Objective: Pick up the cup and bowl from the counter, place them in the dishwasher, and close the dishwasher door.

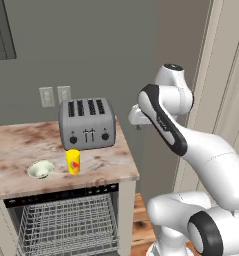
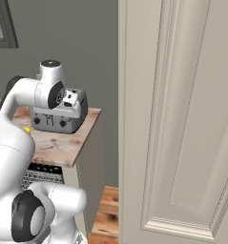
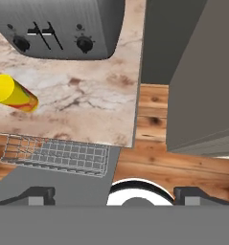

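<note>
With the end effector (image 3: 114, 194) spread wide and empty above the desk's (image 1: 106, 162) right edge, it should swing left and descend squarely over the upright yellow cup (image 1: 73, 161), beside the bowl (image 1: 40, 169) before the toaster (image 1: 87, 122), above the open dishwasher (image 1: 66, 220).
</note>
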